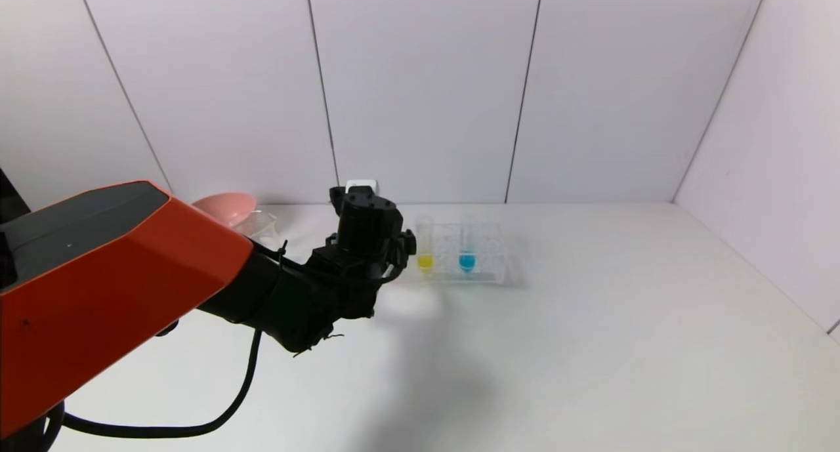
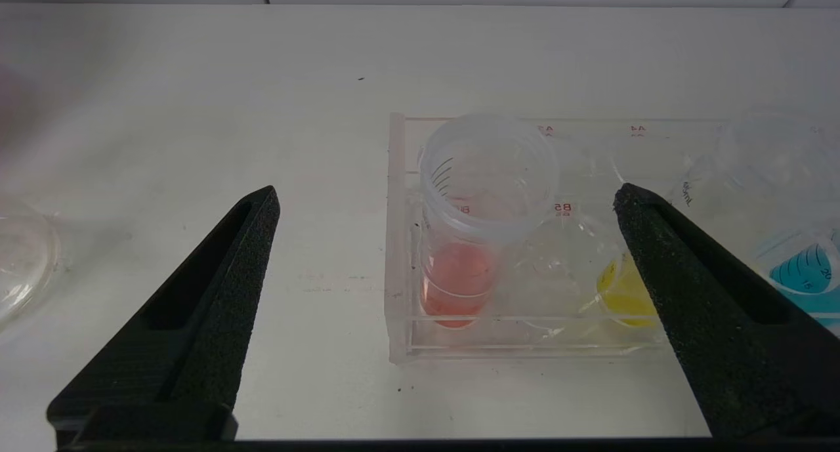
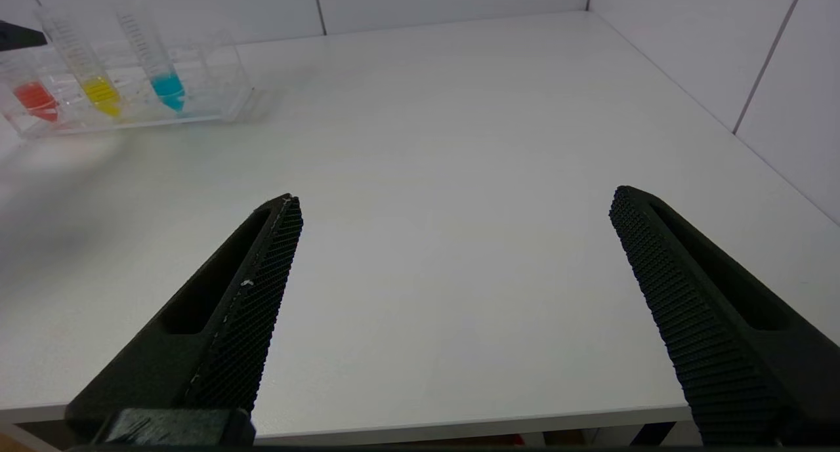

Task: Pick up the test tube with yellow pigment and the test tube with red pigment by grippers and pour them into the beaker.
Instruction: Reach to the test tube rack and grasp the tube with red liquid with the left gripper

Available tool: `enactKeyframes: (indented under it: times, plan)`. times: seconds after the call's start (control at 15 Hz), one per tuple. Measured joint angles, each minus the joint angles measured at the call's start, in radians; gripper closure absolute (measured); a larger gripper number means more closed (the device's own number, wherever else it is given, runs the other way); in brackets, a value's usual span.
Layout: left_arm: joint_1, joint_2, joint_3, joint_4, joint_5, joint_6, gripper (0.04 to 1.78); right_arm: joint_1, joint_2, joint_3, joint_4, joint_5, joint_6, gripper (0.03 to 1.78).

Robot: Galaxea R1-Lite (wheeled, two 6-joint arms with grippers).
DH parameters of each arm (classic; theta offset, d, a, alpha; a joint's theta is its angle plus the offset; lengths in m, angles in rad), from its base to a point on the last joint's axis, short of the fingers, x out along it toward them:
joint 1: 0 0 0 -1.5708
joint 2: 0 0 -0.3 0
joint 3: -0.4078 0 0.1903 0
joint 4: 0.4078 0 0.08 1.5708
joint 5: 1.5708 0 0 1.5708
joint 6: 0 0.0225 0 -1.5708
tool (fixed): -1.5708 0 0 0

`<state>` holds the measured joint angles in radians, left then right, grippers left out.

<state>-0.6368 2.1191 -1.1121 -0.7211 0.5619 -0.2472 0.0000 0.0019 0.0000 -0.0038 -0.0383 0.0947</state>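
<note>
Beside the clear rack (image 1: pixel 469 255) on the white worktop (image 1: pixel 590 321), the left gripper (image 1: pixel 367 226) hovers. From its wrist, released fingers (image 2: pixel 223 288) flank the red tube (image 2: pixel 459 281); the yellow tube (image 2: pixel 623 294) stands alongside. Well away from the rack, the right gripper (image 3: pixel 453 242) waits, fingers (image 3: pixel 256 294) spread.

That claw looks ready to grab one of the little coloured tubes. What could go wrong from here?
The left gripper hangs open above the rack, framing the test tube with red pigment. The test tube with yellow pigment sits right beside it, so a finger might bump it. Both are slim, clear and smooth, so a grip could slip. Lifting askew might drag the light rack along.
</note>
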Motion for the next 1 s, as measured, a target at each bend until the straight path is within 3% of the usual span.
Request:
enactKeyframes:
  times: [0.13,0.27,0.4,0.6,0.73,1.0]
  plan:
    - [-0.001,0.001,0.004,0.000,0.002,0.002,0.10,0.000,0.000,0.000,0.000,0.000,0.000,0.10]
    - [-0.003,0.002,0.005,0.000,0.002,0.001,0.27,0.000,0.000,0.000,0.000,0.000,0.000,0.10]
    - [-0.004,0.003,0.006,-0.001,0.002,0.001,0.53,0.000,0.000,0.000,0.000,0.000,0.000,0.10]
    - [-0.008,0.007,0.005,-0.002,0.001,-0.001,1.09,0.000,0.000,0.000,0.000,0.000,0.000,0.10]
    - [-0.014,0.009,0.002,-0.003,0.002,0.000,1.36,0.000,0.000,0.000,0.000,0.000,0.000,0.10]
    - [-0.026,0.006,-0.011,0.000,0.009,0.014,1.39,0.000,0.000,0.000,0.000,0.000,0.000,0.10]
